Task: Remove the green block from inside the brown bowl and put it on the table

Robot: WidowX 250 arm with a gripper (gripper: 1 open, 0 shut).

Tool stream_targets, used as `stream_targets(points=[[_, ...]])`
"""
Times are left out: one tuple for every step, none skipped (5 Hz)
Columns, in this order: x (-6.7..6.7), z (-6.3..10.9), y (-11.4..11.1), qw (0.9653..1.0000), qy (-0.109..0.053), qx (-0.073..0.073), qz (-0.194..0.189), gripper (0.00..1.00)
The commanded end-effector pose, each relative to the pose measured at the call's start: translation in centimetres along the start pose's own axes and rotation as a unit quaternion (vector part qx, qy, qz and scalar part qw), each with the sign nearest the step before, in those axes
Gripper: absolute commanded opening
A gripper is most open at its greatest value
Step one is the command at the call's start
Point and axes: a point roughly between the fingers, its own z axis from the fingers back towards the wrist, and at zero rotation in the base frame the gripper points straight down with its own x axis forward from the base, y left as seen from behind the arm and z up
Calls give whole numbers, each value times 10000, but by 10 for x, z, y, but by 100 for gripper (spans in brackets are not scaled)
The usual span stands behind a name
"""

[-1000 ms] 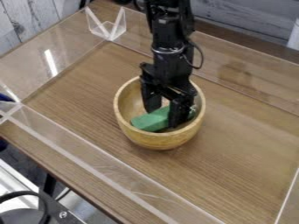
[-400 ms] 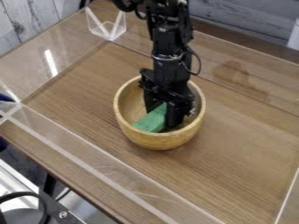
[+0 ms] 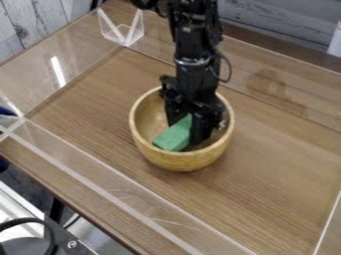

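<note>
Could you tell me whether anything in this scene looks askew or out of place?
Only the green block: it sits tilted inside the brown bowl, one end raised between the fingers of the gripper, which is closed on it. Nothing looks spilled or damaged on the table.

Arm's reaching straight down into the brown bowl [image 3: 186, 133]

Black arm comes in from the top of the frame and drops near-vertical, wrist stacked right above the gripper [image 3: 194, 122], which points straight down inside the bowl. The dark fingers [image 3: 170, 106] sit partway closed and are clamped on the green block [image 3: 174, 135], which is tilted between them, upper end up in the jaws, lower end toward the bowl's near wall.
</note>
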Motion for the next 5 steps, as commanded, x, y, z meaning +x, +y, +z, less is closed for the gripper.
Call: stream_targets(points=[[15,31,-8,9985,-516,142,-112,0],[17,42,-15,9977,-636,161,-168,0],[20,55,-24,9965,-785,189,-237,0],[23,62,-43,9953,-881,162,-362,0],[27,58,-64,9947,-870,125,-537,0]])
